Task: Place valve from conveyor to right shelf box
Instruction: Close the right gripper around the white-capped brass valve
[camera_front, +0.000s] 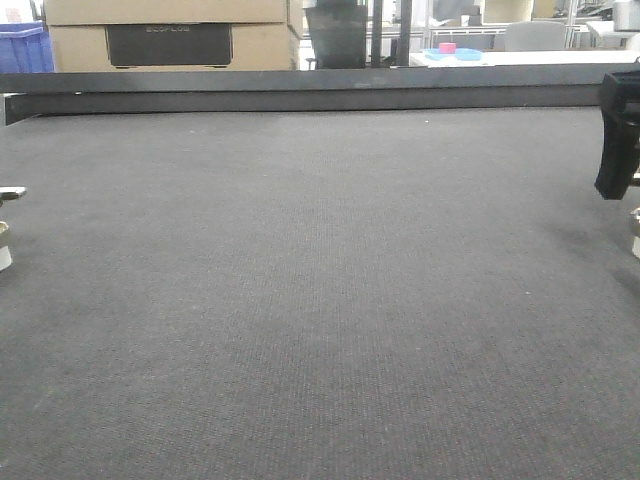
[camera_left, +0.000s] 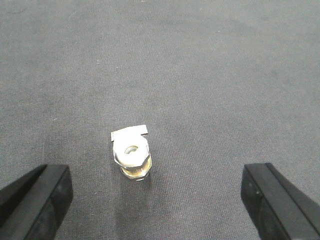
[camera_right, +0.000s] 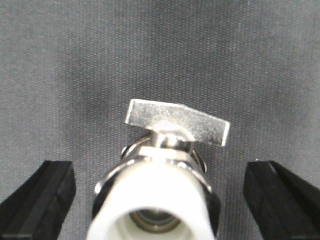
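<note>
Silver metal valve with white end (camera_right: 160, 200): blurred close-up, cropped at 6 o'clock.
Second silver metal valve (camera_front: 4, 240): only a sliver in the front view, cut off at 9 o'clock.
Right gripper (camera_right: 160, 172), black fingers (camera_right: 47, 195): bases cropped at 5 and 7 o'clock.

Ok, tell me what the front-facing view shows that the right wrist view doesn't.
Only the front view: the black rail along the far edge, with cardboard boxes and a blue crate behind it. Only the right wrist view: a valve close up, flat handle on top, centred in the open right pincer. Both: the grey conveyor surface.
</note>
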